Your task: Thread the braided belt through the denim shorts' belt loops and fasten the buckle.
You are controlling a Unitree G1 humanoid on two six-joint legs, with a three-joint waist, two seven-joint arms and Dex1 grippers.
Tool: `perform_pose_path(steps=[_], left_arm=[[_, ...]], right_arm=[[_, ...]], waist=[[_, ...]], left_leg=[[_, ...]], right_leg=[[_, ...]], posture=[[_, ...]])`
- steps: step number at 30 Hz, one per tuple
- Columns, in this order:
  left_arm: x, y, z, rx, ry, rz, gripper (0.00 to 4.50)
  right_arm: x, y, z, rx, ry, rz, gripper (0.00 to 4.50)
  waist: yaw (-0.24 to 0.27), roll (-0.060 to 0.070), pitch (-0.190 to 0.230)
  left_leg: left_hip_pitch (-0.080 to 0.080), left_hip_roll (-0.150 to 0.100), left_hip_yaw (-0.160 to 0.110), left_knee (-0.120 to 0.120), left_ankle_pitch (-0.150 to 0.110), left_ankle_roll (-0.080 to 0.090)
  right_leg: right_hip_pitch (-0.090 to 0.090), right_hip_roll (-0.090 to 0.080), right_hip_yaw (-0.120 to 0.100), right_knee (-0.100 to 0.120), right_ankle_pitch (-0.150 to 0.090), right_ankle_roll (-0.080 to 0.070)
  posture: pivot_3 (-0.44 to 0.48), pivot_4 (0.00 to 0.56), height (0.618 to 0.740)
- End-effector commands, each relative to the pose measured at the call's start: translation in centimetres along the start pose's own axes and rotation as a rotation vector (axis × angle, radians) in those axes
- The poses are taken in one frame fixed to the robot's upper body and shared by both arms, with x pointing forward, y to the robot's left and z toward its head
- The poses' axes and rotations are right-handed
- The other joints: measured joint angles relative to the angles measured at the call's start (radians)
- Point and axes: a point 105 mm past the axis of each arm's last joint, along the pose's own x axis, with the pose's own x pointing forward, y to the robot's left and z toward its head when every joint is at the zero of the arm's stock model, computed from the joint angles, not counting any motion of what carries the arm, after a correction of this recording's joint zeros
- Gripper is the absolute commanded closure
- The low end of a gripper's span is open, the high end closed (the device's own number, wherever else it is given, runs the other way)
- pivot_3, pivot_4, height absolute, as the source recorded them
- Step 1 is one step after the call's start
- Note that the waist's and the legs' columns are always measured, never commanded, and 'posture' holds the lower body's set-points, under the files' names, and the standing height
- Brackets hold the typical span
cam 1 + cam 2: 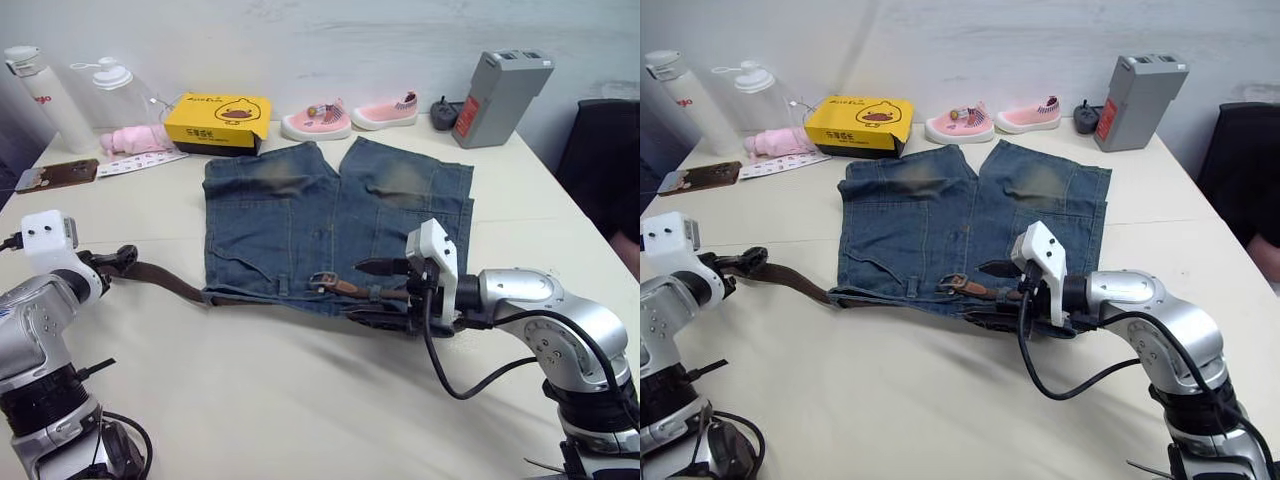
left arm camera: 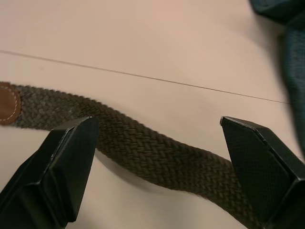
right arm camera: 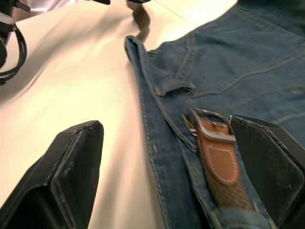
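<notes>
Faded blue denim shorts (image 1: 335, 225) lie flat on the table (image 1: 280, 400) with the waistband toward the robot, probably so the belt loops (image 1: 912, 288) face both arms. Head view: braided belt (image 1: 170, 280) runs from the left gripper (image 1: 118, 258) into the waistband, buckle (image 1: 322, 281) resting mid-waistband, right gripper (image 1: 385, 292) at the waistband just beside it. Left wrist view: fingers (image 2: 66, 157) spread wide and straddling the woven strap near its leather tip, nothing clamped. Right wrist view: fingers (image 3: 76, 167) wide open, buckle and leather tab between them, not gripped; looks lined up to grab the buckle end.
</notes>
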Motion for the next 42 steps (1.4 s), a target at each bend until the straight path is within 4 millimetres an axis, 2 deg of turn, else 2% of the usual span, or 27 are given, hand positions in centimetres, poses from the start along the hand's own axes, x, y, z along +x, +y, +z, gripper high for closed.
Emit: perform_pose_path(steps=[1, 4, 8, 10, 12, 16, 17, 18, 20, 23, 24, 26, 29, 30, 32, 35, 38, 40, 42], left_arm=[[1.0, 1.4, -0.1, -0.102, 0.002, 0.06, 0.03], [1.8, 1.5, -1.7, -0.128, 0.051, 0.098, 0.03], [2.2, 1.4, -2.7, -0.133, 0.068, 0.11, 0.03], [2.3, 1.3, -3.0, -0.119, 0.069, 0.107, 0.59], [2.4, 1.2, -3.0, -0.104, 0.061, 0.101, 1.35], [2.6, 1.1, -2.6, -0.066, 0.039, 0.093, 3.18], [2.6, 1.0, -2.5, -0.063, 0.035, 0.091, 3.75], [2.7, 0.5, -2.0, -0.044, 0.008, 0.066, 4.12], [2.8, -0.2, -1.4, -0.018, -0.024, 0.036, 4.12], [1.9, -3.7, 3.1, 0.127, -0.288, -0.107, 4.12], [1.4, -4.9, 4.2, 0.2, -0.357, -0.153, 4.12], [0.4, -7.8, 5.0, 0.438, -0.459, -0.256, 4.12], [-1.9, -12.7, 3.9, 0.787, -0.564, -0.487, 4.12], [-2.5, -13.8, 3.3, 0.865, -0.58, -0.549, 4.12], [-4.6, -16.1, 1.0, 1.058, -0.579, -0.763, 4.12], [-6.1, -17.1, -0.4, 1.112, -0.566, -0.915, 4.12], [-6.3, -17.0, -1.6, 1.196, -0.534, -0.992, 4.12], [-6.3, -17.0, -2.2, 1.248, -0.523, -1.018, 4.12], [-6.4, -17.2, -2.4, 1.238, -0.522, -1.043, 4.12]], right_arm=[[0.4, 0.7, 0.7, -0.078, -0.014, -0.012, 0.0], [0.3, 0.7, 0.6, -0.075, -0.018, -0.026, 0.0], [0.4, 0.8, 0.8, -0.071, -0.03, -0.04, 0.0], [0.4, 0.7, 1.0, -0.068, -0.043, -0.043, 0.0], [0.4, 0.6, 1.2, -0.066, -0.051, -0.051, 0.0], [0.3, 0.2, 1.4, -0.067, -0.06, -0.07, 0.0], [0.3, 0.2, 1.4, -0.067, -0.06, -0.072, 0.0], [0.3, 0.1, 1.4, -0.067, -0.06, -0.077, 0.0], [0.3, -0.1, 1.3, -0.065, -0.06, -0.083, 0.0], [0.2, -0.2, 1.4, -0.064, -0.067, -0.098, 0.0], [0.1, -0.3, 1.4, -0.068, -0.068, -0.109, 0.0], [-0.1, -0.5, 1.5, -0.076, -0.064, -0.128, 0.0], [-0.2, -0.9, 1.7, -0.091, -0.059, -0.149, 0.0], [-0.3, -1.1, 1.7, -0.097, -0.058, -0.154, 0.0], [0.3, -2.4, 2.2, -0.18, -0.036, -0.224, 0.0], [1.4, -4.0, 2.8, -0.368, 0.011, -0.332, 0.0], [3.8, -3.3, 3.9, -0.638, 0.002, -0.351, 0.0], [5.2, -2.5, 3.8, -0.812, 0.005, -0.342, 0.0], [6.1, -1.7, 3.2, -0.873, -0.002, -0.319, 0.0]], waist=[[-0.001, 0.0, 0.0], [0.0, 0.0, 0.0], [0.001, -0.001, 0.0], [0.0, -0.001, 0.0], [0.001, -0.001, 0.0], [0.007, -0.001, 0.0], [0.01, -0.001, 0.0], [0.013, -0.001, 0.0], [0.024, -0.001, 0.0], [0.029, -0.002, 0.001], [0.03, -0.003, 0.001], [0.028, -0.004, 0.001], [0.024, -0.002, 0.002], [0.024, -0.002, 0.002], [0.022, -0.001, 0.002], [0.018, 0.001, 0.004], [0.002, 0.002, 0.004], [-0.001, 0.002, 0.004], [-0.002, 0.002, 0.004]], left_leg=[[0.0, 0.0, 0.0, 0.0, 0.0, 0.0], [0.0, 0.002, -0.001, 0.0, 0.0, -0.001], [0.001, 0.001, 0.0, 0.0, 0.0, -0.001], [0.001, 0.001, 0.0, 0.0, 0.0, -0.001], [0.001, 0.002, 0.0, 0.0, 0.0, -0.002], [0.001, 0.001, 0.0, 0.0, 0.0, -0.002], [0.001, 0.0, 0.0, 0.0, 0.0, -0.002], [0.001, 0.0, 0.0, 0.0, 0.0, -0.002], [0.0, 0.0, 0.0, 0.001, 0.0, -0.001], [0.0, 0.0, 0.0, 0.001, 0.0, -0.002], [-0.001, 0.0, 0.0, 0.002, 0.0, -0.002], [-0.003, 0.0, -0.001, 0.003, 0.0, -0.002], [-0.002, 0.0, 0.001, 0.003, 0.0, -0.001], [-0.002, 0.001, 0.002, 0.003, -0.001, -0.001], [-0.002, 0.001, 0.003, 0.002, -0.001, -0.001], [-0.002, 0.002, 0.004, 0.002, -0.001, 0.0], [-0.002, 0.003, 0.004, 0.002, -0.001, -0.001], [-0.002, 0.003, 0.003, 0.0, -0.001, -0.001], [-0.002, 0.002, 0.004, 0.0, -0.001, 0.0]], right_leg=[[0.0, 0.0, 0.0, 0.0, 0.0, 0.0], [0.0, 0.0, -0.001, 0.0, 0.0, 0.0], [0.0, 0.0, 0.0, 0.001, 0.0, 0.0], [0.0, 0.0, 0.0, 0.001, 0.0, 0.0], [0.0, 0.0, 0.0, 0.002, 0.0, 0.0], [0.0, 0.0, 0.0, 0.002, 0.0, 0.0], [0.0, 0.0, 0.0, 0.002, 0.0, 0.0], [0.0, 0.0, 0.0, 0.002, 0.0, 0.0], [0.0, 0.0, 0.0, 0.002, 0.0, 0.0], [0.0, 0.0, 0.0, 0.002, 0.0, 0.0], [-0.001, 0.0, -0.001, 0.002, 0.0, 0.0], [-0.001, 0.0, -0.001, 0.002, 0.0, 0.0], [-0.001, -0.001, 0.0, 0.001, 0.0, 0.0], [-0.001, -0.002, 0.0, 0.001, 0.0, 0.0], [-0.002, -0.003, 0.0, 0.001, 0.0, 0.0], [-0.002, -0.003, 0.0, 0.0, 0.0, 0.0], [-0.003, -0.002, -0.001, 0.001, 0.0, 0.0], [-0.003, -0.003, -0.001, 0.001, 0.0, 0.0], [-0.004, -0.002, -0.001, 0.002, 0.0, 0.0]], posture=[[0.0, 0.15, 0.624], [0.0, 0.15, 0.624], [0.0, 0.15, 0.624], [0.0, 0.15, 0.624], [0.0, 0.15, 0.624], [0.0, 0.15, 0.624], [0.0, 0.15, 0.624], [0.0, 0.15, 0.624], [0.0, 0.15, 0.624], [0.0, 0.15, 0.624], [0.0, 0.15, 0.624], [0.0, 0.15, 0.624], [0.0, 0.15, 0.624], [0.0, 0.15, 0.624], [0.0, 0.15, 0.624], [0.0, 0.15, 0.624], [0.0, 0.15, 0.624], [0.0, 0.15, 0.624], [0.0, 0.15, 0.624]])
